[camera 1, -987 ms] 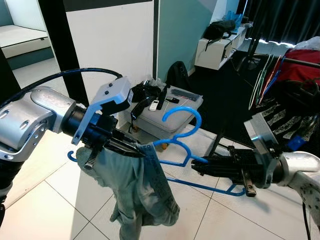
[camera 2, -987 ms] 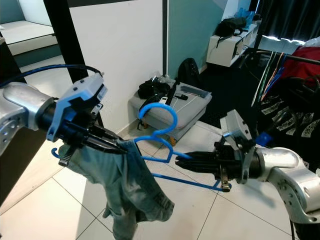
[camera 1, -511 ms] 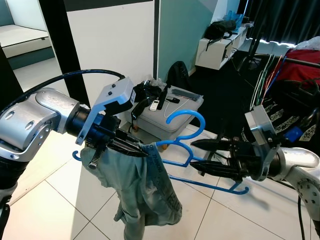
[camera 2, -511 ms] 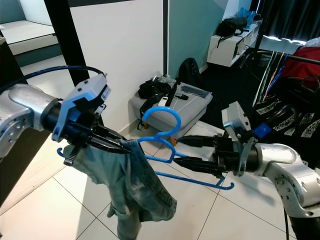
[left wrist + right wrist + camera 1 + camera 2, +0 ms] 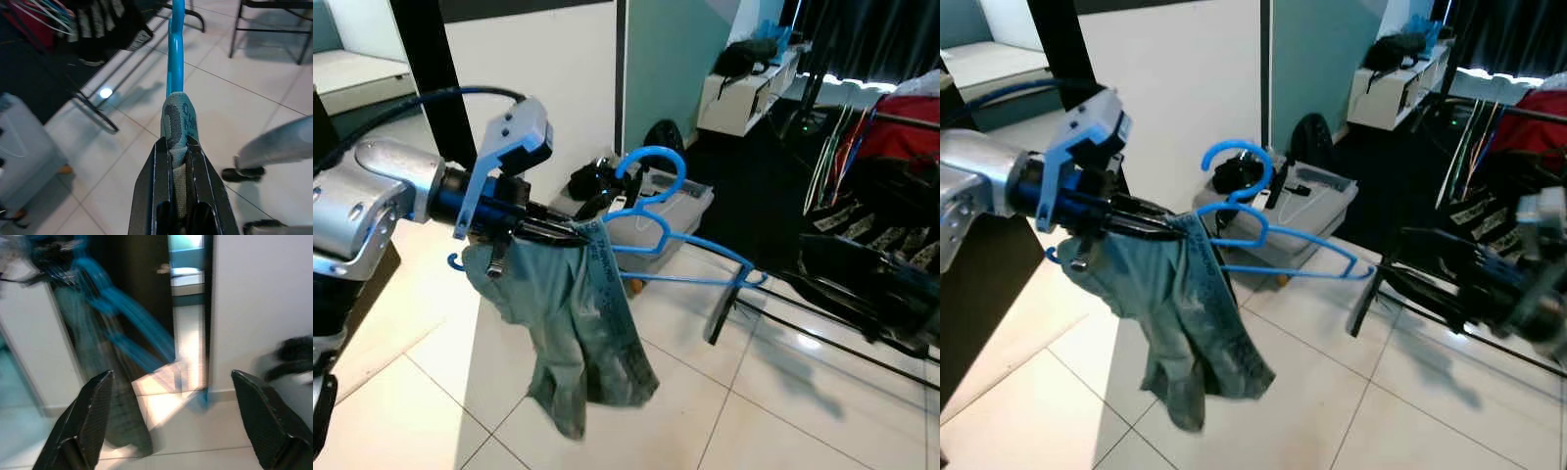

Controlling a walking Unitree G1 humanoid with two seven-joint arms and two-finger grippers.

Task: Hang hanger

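Left tool [image 5: 570, 233] grips the blue plastic hanger [image 5: 690, 257] through draped grey-green denim cloth [image 5: 578, 333]; right tool [image 5: 176, 423] gapes, released.

Apart from partly legible lettering on the denim cloth, no text, label, brand, number or sign is legible on anything in these views.

Left arm raised and clamped, right arm blurred at the side.

The silver left arm reaches across the robot's front, and the left gripper [image 5: 576, 233] has its black jaws pinched tight on what sits between them. The right gripper [image 5: 181, 426] has its jaws spread wide apart, and its arm is a blur low on the right.
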